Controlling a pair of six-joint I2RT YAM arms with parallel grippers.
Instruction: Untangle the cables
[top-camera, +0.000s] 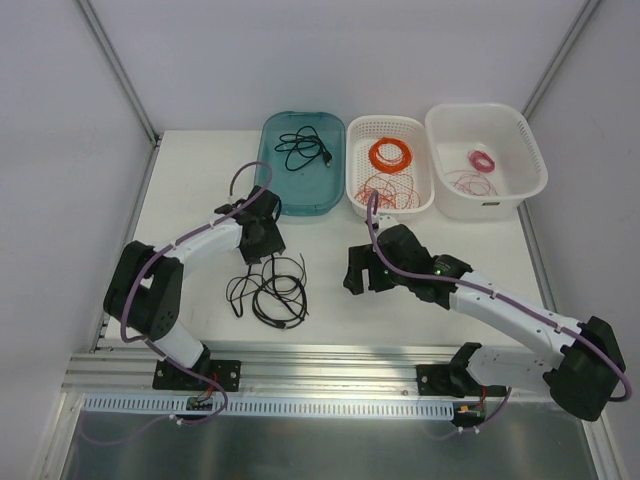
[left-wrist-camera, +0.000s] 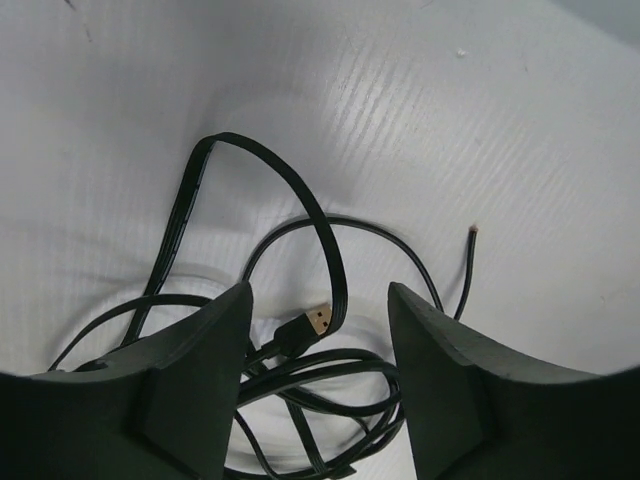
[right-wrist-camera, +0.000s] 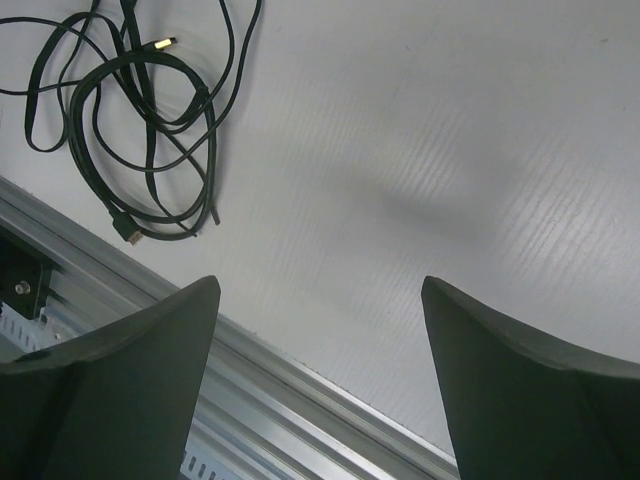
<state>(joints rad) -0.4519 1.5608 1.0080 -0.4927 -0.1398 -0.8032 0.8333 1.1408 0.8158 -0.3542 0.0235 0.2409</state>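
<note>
Here, a tangle of black cables (top-camera: 270, 292) is seen lying on the white bench (top-camera: 180, 180), toward its near edge and left of centre. It is made up of several overlapping loops, and in the top view it is found at 6 o'clock from the left hand (top-camera: 262, 243).

In the left wrist view the left hand (left-wrist-camera: 320, 300) is held over the tangle (left-wrist-camera: 341, 285) with its jaws spread apart; nothing is gripped. A gold-tipped plug (left-wrist-camera: 316, 321) is seen between the two fingers, resting on the bench, and one tall loop is thrown out toward 12 o'clock.

The right hand (top-camera: 362, 275) is placed at 3 o'clock from the tangle, apart from it. In the right wrist view its jaws (right-wrist-camera: 320, 290) are also held wide, with only bare bench and the metal rail (right-wrist-camera: 300, 395) framed between them, while the tangle (right-wrist-camera: 150, 58) is seen at 10 o'clock.

Three containers are lined up along the far side of the bench, at 12 o'clock from both hands. A black cord (top-camera: 300, 150) is kept in the teal tray (top-camera: 275, 190). In the white lattice basket (top-camera: 360, 130) a neat orange ring coil (top-camera: 390, 153) is laid, and a loose orange-red wire (top-camera: 380, 188) is bunched at 6 o'clock from it. In the white tub (top-camera: 530, 150) a small pink ring coil (top-camera: 484, 160) is held, with a loose pinkish-red wire (top-camera: 462, 182) at 7 o'clock from it.
</note>
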